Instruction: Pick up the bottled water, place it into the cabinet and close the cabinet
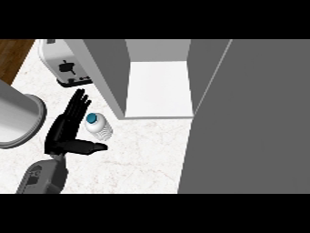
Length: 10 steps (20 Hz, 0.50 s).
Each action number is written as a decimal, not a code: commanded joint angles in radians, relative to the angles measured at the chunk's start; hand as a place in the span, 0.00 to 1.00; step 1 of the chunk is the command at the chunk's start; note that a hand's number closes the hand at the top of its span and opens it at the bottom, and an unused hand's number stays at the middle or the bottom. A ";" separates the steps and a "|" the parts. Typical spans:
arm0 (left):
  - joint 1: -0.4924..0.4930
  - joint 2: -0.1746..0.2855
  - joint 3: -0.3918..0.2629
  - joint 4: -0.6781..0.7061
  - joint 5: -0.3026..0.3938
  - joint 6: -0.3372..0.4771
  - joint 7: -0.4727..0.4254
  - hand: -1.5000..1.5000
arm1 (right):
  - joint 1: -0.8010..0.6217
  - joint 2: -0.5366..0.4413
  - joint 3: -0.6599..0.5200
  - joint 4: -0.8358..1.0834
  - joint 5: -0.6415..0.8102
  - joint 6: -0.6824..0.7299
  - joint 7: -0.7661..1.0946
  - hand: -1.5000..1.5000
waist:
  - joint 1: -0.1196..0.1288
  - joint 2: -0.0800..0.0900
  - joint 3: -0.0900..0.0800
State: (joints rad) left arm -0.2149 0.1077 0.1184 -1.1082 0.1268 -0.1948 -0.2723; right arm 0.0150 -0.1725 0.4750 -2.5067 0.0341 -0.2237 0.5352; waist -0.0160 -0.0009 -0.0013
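Lowest, at 7 o'clock, I see the left forearm [43,175] entering, ending in the left hand [62,132]: fingers straight, thumb spread toward 3 o'clock, gripping nothing. The water bottle [98,126], blue-capped, sits on the counter [137,154] just beside the palm, at its 3 o'clock; I cannot confirm contact. Farther, at 12 o'clock, the cabinet [158,88] stands open, its door [258,118] swung out at 3 o'clock. A grey drum [9,113] lies at 9 o'clock and a toaster [67,63] at 11 o'clock.
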 commanded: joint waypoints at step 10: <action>-0.126 0.071 0.075 0.481 -0.056 -0.054 -0.305 0.00 | 0.048 -0.044 0.072 -0.180 0.092 -0.018 0.074 0.00 | -0.008 0.001 0.000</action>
State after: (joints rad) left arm -0.2882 0.1420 0.1664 -0.7658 0.0798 -0.2219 -0.5103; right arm -0.0108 -0.1958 0.4812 -2.5069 0.0400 -0.2425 0.5537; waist -0.0199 0.0002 -0.0016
